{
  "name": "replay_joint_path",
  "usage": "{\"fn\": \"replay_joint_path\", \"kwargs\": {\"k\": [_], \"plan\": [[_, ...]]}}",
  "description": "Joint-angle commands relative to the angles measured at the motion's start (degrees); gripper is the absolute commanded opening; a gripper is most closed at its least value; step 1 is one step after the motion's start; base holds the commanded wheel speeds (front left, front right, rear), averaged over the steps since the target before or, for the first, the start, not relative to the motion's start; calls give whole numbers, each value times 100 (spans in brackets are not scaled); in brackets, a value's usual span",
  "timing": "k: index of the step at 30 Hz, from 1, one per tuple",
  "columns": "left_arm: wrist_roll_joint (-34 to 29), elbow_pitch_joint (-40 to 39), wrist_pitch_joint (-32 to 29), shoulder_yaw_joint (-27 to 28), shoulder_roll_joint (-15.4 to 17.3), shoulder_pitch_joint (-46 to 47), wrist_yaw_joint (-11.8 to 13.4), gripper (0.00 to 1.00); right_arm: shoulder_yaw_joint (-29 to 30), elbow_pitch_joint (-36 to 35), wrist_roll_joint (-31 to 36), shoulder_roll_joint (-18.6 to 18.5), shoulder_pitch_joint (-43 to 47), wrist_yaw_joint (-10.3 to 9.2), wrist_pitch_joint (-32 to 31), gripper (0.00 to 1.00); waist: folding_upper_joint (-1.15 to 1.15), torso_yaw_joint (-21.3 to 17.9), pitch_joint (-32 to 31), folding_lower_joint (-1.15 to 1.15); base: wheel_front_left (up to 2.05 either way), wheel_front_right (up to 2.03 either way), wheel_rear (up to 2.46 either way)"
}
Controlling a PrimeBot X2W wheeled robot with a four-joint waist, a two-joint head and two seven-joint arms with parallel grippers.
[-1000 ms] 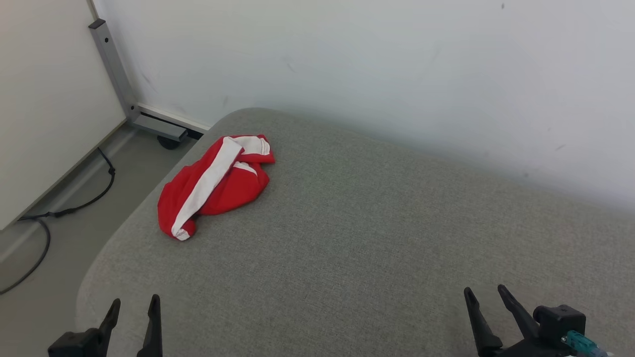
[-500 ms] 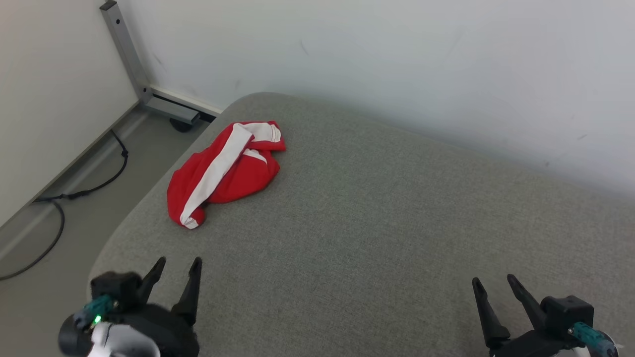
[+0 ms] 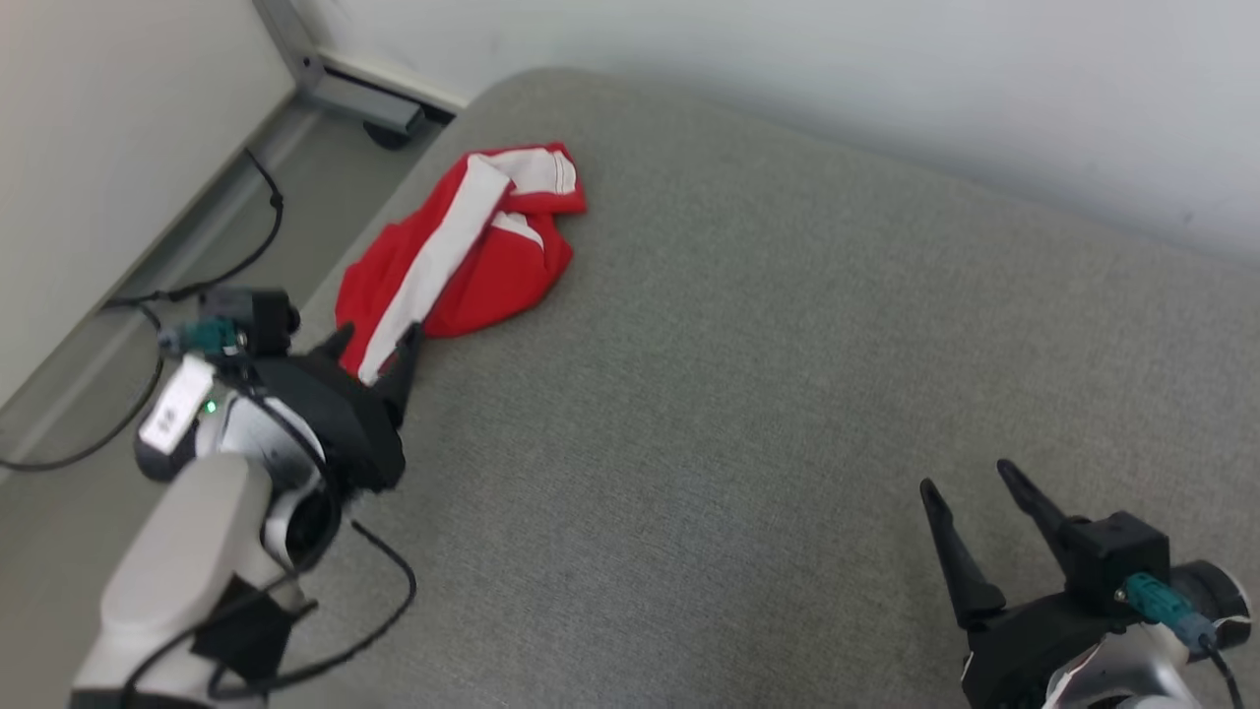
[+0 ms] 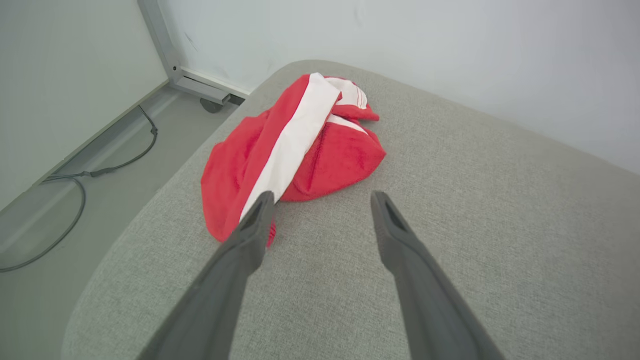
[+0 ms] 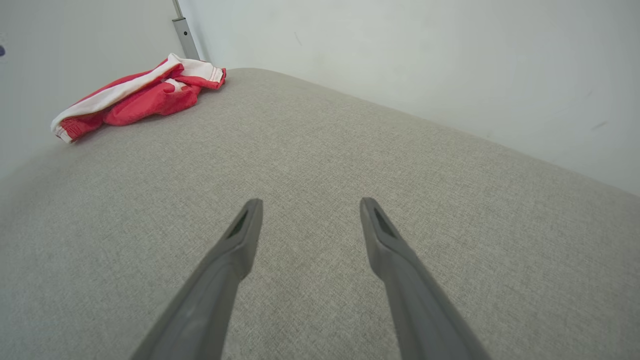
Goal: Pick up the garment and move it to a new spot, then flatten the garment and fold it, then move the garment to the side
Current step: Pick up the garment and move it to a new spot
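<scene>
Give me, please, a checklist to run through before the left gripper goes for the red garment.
1. Left gripper open: ok.
2. Red garment inside that gripper's gap: not ok; it lies just ahead, and the gap is over bare cushion.
3. Gripper touching the garment: cannot tell.
4. Garment wholly on the cushion, near its edge: ok.
5. Right gripper open and well apart from the garment: ok.

No legible text, brand, number or sign is found anywhere in view. A small white tag [image 3: 175,414] fixed at the wrist of the left arm [image 3: 177,551] carries dark marks, but they are too small and blurred to read.
</scene>
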State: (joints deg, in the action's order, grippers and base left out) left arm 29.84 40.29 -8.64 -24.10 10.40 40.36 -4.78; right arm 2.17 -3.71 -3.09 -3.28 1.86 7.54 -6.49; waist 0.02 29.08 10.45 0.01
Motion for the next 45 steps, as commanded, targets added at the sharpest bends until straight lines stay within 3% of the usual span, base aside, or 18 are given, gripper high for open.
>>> {"fn": "replay_joint_path", "kwargs": {"k": [1,19,28,38,39,40,41,42,43,45], "plan": [[66,235,-75,28,-6,265,-46,100,24,-151,56,-114,-56,-12,-92,100,-2,-215,436,-1,0,0,0],[399,1854,-527,274,450,1627,-133,100,-49,-1349,50,-507,-67,-12,-728,100,-2,-1333,1301,-1,0,0,0],[476,2380,-622,313,630,1781,-46,100,-29,-1727,90,-617,23,-12,-862,100,-2,-1486,1615,-1,0,0,0],[600,2795,-495,323,477,1812,-22,100,-150,-1852,21,-608,-113,-12,-943,100,-2,-1616,1727,-1,0,0,0],[584,2837,-500,320,483,1813,-6,92,-155,-1861,8,-616,-120,-12,-945,100,-2,-1643,1738,-1,0,0,0],[580,2869,-485,316,482,1819,-5,71,-146,-1875,1,-627,-111,-12,-941,100,-2,-1661,1749,-1,0,0,0],[581,2892,-451,317,479,1835,10,40,-130,-1883,2,-628,-104,-12,-937,100,-2,-1677,1761,-1,0,0,0],[584,2914,-435,319,485,1858,21,29,-125,-1890,4,-626,-114,-12,-936,100,-2,-1696,1774,-1,0,0,0],[591,2934,-410,320,482,1877,41,0,-118,-1896,4,-622,-121,-12,-931,100,-2,-1709,1782,-1,0,0,0],[581,2968,-354,316,490,1907,74,0,-106,-1882,10,-589,-147,-12,-917,100,-2,-1730,1787,-1,0,0,0]]}}
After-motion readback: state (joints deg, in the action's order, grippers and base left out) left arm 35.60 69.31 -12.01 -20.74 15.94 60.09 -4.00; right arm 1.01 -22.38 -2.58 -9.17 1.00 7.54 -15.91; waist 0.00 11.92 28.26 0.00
